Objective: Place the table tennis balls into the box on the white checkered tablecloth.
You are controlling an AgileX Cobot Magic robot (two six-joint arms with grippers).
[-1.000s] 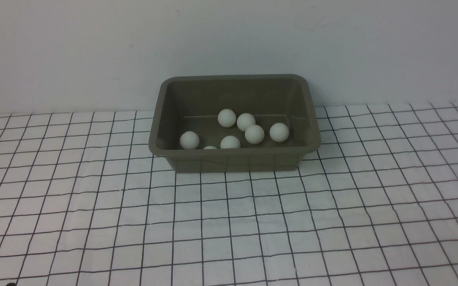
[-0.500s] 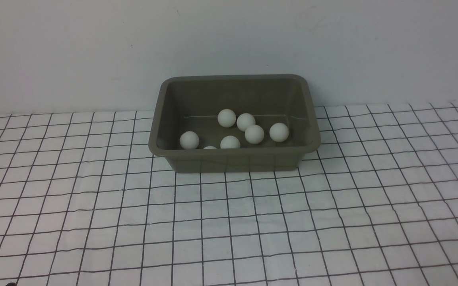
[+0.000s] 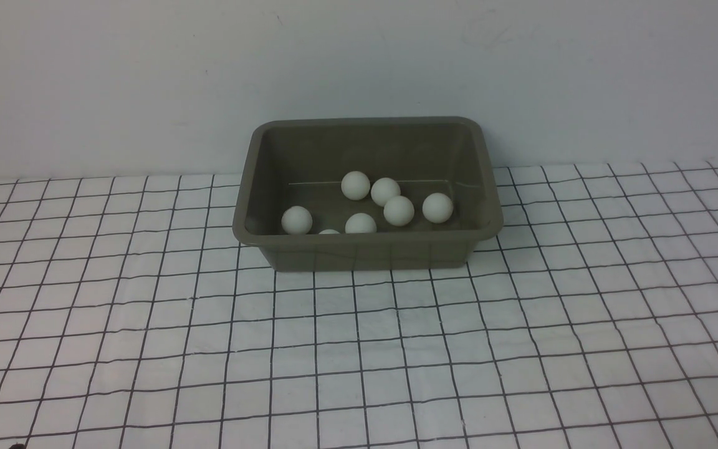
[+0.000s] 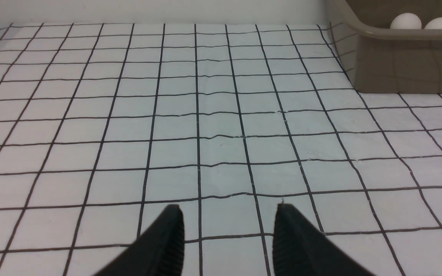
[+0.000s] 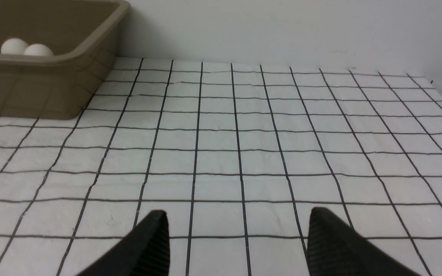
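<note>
Resting clear of the work: both end effectors empty, all visible balls in the box.

Seven balls lie on the floor of the box, one of them only a sliver behind the near wall; the box stands on the tablecloth at the far side of the surface, against the wall. No ball shows on the cloth in any view. The left end effector hangs low over bare cloth, jaws parted with nothing between them, the box ahead and to its right. The right end effector stands likewise, jaws apart and empty, the box ahead and to its left. Neither arm appears in the front view, and neither looks plainly nearer the box. Judged from this layout, the task appears complete, with no further pick called for.
</note>
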